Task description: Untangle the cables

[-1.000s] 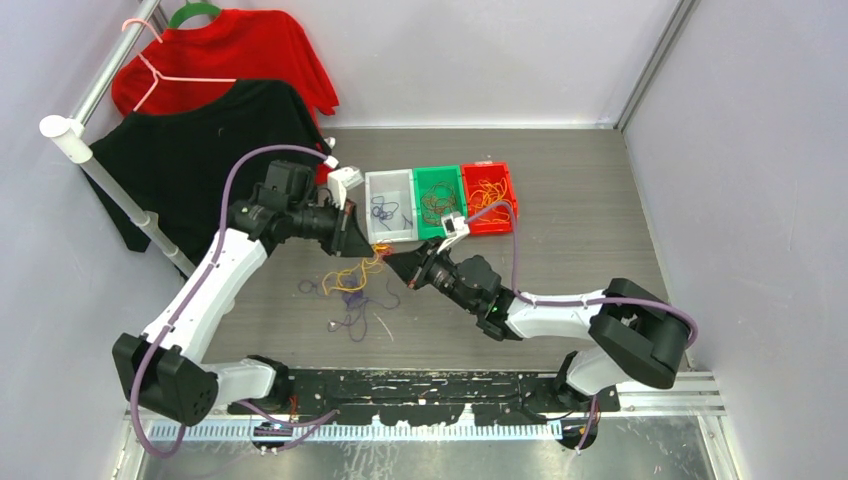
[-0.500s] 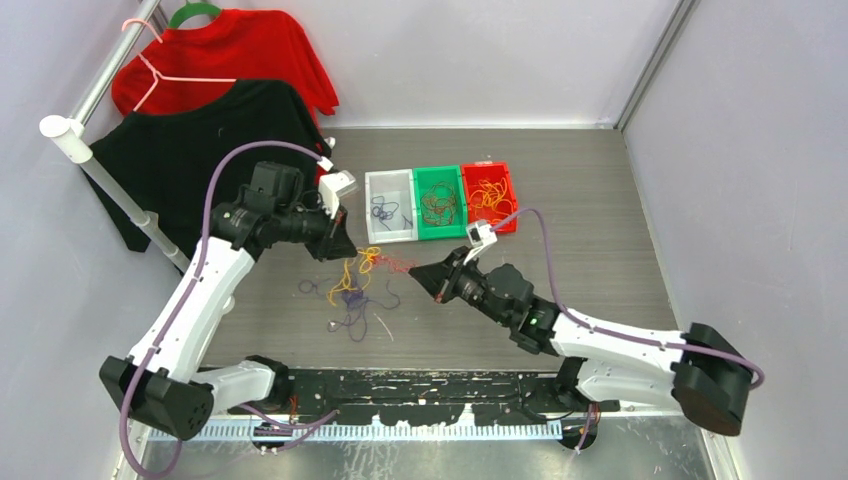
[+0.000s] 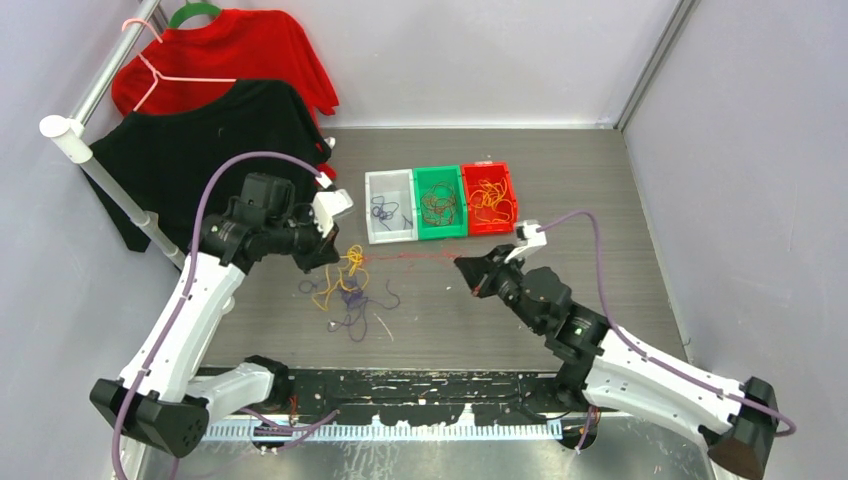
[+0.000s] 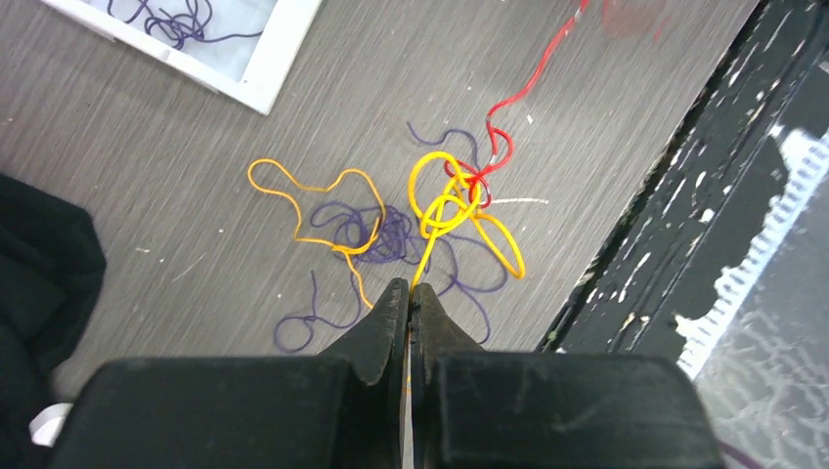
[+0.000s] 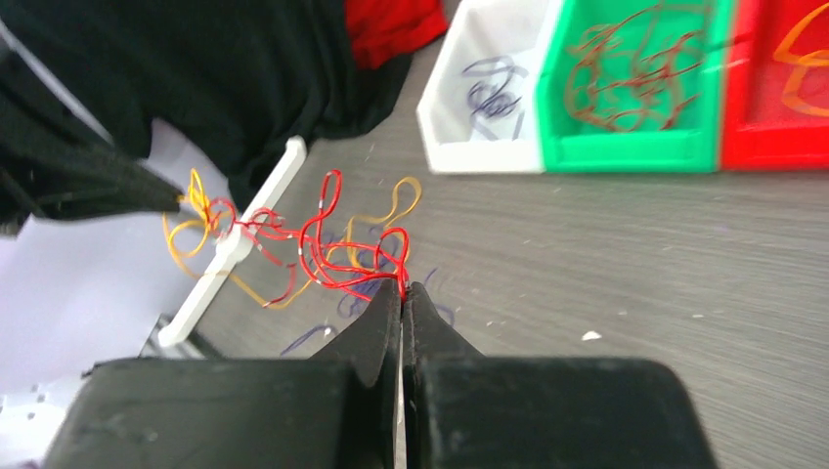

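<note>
A tangle of thin cables (image 3: 350,288), orange, purple and red, lies on the grey table in front of the bins. My left gripper (image 3: 334,262) (image 4: 411,285) is shut on a yellow-orange cable (image 4: 445,205) that loops up out of the knot. My right gripper (image 3: 461,266) (image 5: 402,285) is shut on a red cable (image 5: 323,244). That red cable (image 3: 410,256) runs stretched from the knot at the left gripper across to the right gripper. Purple cables (image 4: 391,234) lie loose under the knot.
Three bins stand behind the tangle: a white bin (image 3: 392,239) with purple cables, a green bin (image 3: 443,234) with brown ones, a red bin (image 3: 492,229) with orange ones. A black shirt (image 3: 200,150) and a red shirt (image 3: 240,50) hang on a rack (image 3: 110,180) at the left.
The right gripper shut on the red cable and drew back to the right, stretching it out of the tangle. The left gripper shifted slightly left, still holding the yellow-orange cable.
</note>
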Motion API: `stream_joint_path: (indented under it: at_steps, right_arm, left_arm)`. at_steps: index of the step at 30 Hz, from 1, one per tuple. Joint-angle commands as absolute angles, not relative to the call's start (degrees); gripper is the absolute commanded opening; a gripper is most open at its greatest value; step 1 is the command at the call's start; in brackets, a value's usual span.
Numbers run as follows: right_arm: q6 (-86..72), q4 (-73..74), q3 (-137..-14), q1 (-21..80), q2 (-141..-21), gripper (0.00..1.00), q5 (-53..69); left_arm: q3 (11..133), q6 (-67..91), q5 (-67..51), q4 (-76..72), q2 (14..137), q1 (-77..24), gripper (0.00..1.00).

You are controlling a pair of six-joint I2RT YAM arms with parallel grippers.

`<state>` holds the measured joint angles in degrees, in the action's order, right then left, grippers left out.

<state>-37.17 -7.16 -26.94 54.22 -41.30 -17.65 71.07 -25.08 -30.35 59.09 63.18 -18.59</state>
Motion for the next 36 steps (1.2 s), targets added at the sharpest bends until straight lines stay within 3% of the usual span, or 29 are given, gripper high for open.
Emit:
stream_joint_path:
  at_steps: [1,12,16,17,19,25,29,36]
  right_arm:
    - [-34.56,1.30,-31.99,51.40,-34.67,0.01,-27.39]
    - [-26.31,13.05,-43.01,46.45,-29.15,0.01,-44.73]
    - [-24.42,11.02,-43.81,46.14,-28.98,0.01,-39.16]
    - [-24.54,10.76,-44.04,46.14,-29.56,0.01,-36.50]
    - [-25.13,10.43,-44.82,46.14,-30.98,0.01,-30.85]
    - [-25.66,8.20,-46.81,46.14,-35.11,0.01,-17.50]
    - [-26.83,6.19,-47.82,46.11,-38.60,0.01,-7.76]
    - [-33.45,-1.62,-49.55,45.58,-48.76,0.01,10.78]
  left_arm:
    - [68.71,-31.87,-25.08,60.21,60.14,-18.11,0.00]
    - [61.56,-39.38,-17.64,57.13,58.19,-18.11,0.00]
    - [58.38,-40.49,-16.92,55.44,57.64,-18.16,0.00]
    - [58.30,-39.88,-17.94,55.31,57.70,-18.11,0.03]
    - [59.28,-37.99,-20.67,55.99,58.35,-18.12,0.24]
    - [66.22,-34.16,-29.51,60.00,60.68,-18.11,0.33]
    - [69.87,-32.30,-34.97,61.23,61.90,-18.12,0.63]
    - [78.26,-25.84,-46.24,61.09,66.16,-18.19,0.73]
